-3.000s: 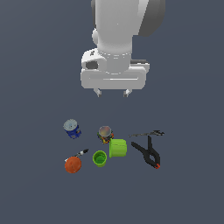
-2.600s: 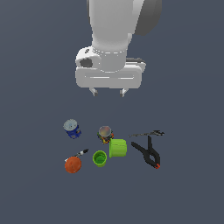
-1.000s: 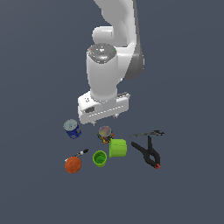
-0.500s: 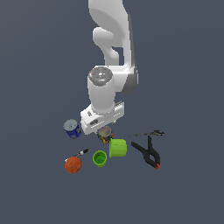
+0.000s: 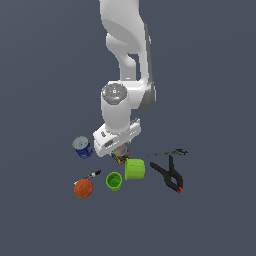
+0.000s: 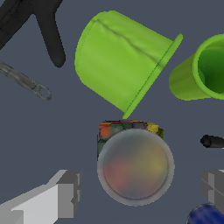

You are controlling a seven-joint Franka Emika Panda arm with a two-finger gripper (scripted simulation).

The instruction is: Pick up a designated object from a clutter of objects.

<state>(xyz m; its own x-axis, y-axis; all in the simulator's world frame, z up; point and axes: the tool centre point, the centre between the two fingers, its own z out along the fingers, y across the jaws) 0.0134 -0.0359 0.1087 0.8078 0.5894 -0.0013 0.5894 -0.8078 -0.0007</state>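
The designated object, a small can (image 6: 135, 166) with a silvery top and a speckled dark label, stands upright amid the clutter. My gripper (image 6: 140, 190) is open, with one finger (image 6: 65, 194) on each side of the can and a gap to both. In the exterior view the white hand covers only a small part of the can (image 5: 120, 158), and the gripper (image 5: 119, 152) sits just above it. I cannot tell how far down the can's sides the fingertips reach.
A green cup (image 5: 135, 169) lies on its side touching or nearly touching the can; a second green cup (image 5: 114, 181) stands upright. Around them are a blue can (image 5: 82, 148), orange ball (image 5: 83, 188), marker (image 5: 93, 174), black clamp (image 5: 170, 174) and thin tool (image 5: 167, 153).
The arm has come down from high above the clutter and now hovers low over the multicoloured can. The objects on the surface have not moved.
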